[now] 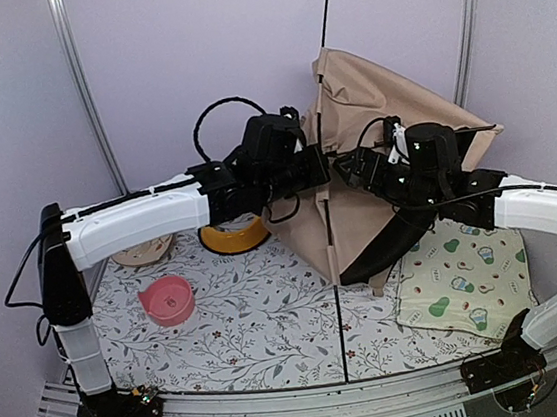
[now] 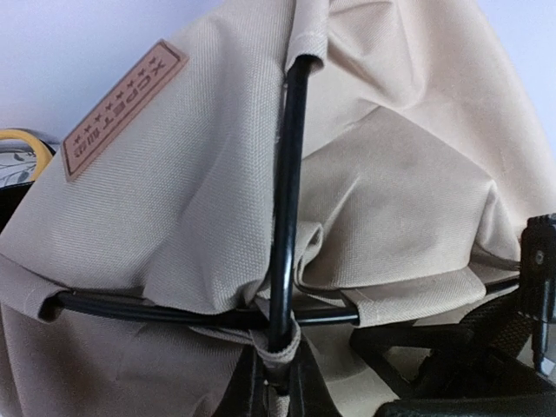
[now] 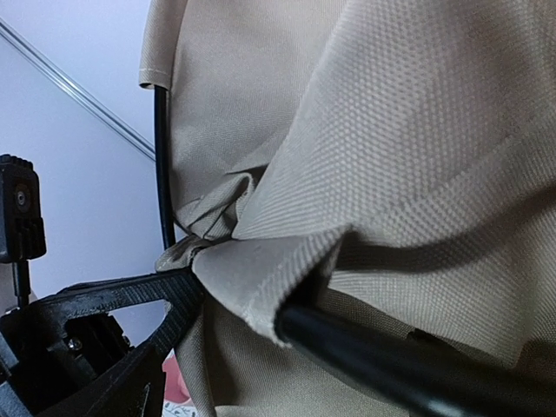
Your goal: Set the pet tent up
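The tent is stood up at the back of the table, right of the middle, between the two arms. It is not fully set up yet, as the cloth is saggy and bunched.

A thin black pole is pinched by the left gripper. Its jaws are pressed together just below where two poles cross. The pole is likely held there so the frame cannot flop over. The right gripper is placed just beside it, with its jaws spread wide and nothing caught in them. A fold of cloth is seen right in front of it, so that may be grabbed next.

The tent is made of tan woven cloth, soft and a bit rough, with deep folds. The poles are smooth, shiny and round, and are slid through sewn sleeves. A small brown patch is stitched on. A cream mat with green prints is laid flat near the tent.
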You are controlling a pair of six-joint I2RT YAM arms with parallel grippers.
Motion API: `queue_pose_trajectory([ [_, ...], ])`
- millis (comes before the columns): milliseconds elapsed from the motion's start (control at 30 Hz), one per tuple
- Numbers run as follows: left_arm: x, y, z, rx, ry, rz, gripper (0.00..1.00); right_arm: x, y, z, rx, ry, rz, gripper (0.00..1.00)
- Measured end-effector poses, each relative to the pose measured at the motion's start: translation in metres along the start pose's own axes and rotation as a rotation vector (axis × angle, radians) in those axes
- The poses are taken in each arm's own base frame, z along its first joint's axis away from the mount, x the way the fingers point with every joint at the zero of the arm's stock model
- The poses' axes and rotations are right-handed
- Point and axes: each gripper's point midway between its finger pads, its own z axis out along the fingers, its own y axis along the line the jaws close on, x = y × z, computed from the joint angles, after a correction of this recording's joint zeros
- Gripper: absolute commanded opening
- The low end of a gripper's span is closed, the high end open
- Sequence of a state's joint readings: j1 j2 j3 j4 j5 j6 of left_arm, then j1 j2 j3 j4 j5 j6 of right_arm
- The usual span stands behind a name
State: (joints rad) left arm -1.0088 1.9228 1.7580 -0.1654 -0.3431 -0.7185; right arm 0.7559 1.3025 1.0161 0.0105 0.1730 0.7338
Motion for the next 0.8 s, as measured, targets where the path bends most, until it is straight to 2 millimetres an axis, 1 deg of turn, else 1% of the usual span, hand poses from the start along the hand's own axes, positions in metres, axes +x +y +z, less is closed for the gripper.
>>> queue_pose_trajectory([
  [133, 0.008, -0.009, -0.005, -0.007, -0.008, 0.014, 0.0, 0.006, -0.005, 0.001, 0.01, 0.014, -0.005, 0.96],
  [267, 0.009, -0.021, -0.012, -0.013, -0.032, 0.072, 0.0, 0.003, -0.002, -0.002, 0.002, 0.006, -0.029, 0.96],
  [300, 0.008, -0.024, -0.014, -0.016, -0.042, 0.084, 0.0, 0.001, 0.0, -0.005, -0.004, 0.001, -0.037, 0.95],
  [333, 0.0, -0.03, -0.018, -0.021, -0.067, 0.107, 0.0, -0.004, 0.004, -0.008, -0.013, -0.009, -0.044, 0.95],
  [367, 0.001, -0.033, -0.019, -0.015, -0.066, 0.111, 0.0, -0.009, 0.007, -0.01, -0.02, -0.017, -0.051, 0.95],
  [500, -0.018, -0.055, -0.034, -0.01, -0.144, 0.158, 0.0, -0.035, 0.03, -0.023, -0.064, -0.067, -0.076, 0.95],
  [600, -0.03, -0.07, -0.045, 0.0, -0.195, 0.163, 0.0, -0.049, 0.041, -0.035, -0.09, -0.096, -0.092, 0.95],
  [700, -0.033, -0.078, -0.051, 0.002, -0.22, 0.158, 0.0, -0.059, 0.049, -0.042, -0.105, -0.115, -0.111, 0.96],
  [800, -0.027, -0.078, -0.052, -0.003, -0.22, 0.132, 0.0, -0.061, 0.052, -0.041, -0.106, -0.108, -0.133, 0.97],
])
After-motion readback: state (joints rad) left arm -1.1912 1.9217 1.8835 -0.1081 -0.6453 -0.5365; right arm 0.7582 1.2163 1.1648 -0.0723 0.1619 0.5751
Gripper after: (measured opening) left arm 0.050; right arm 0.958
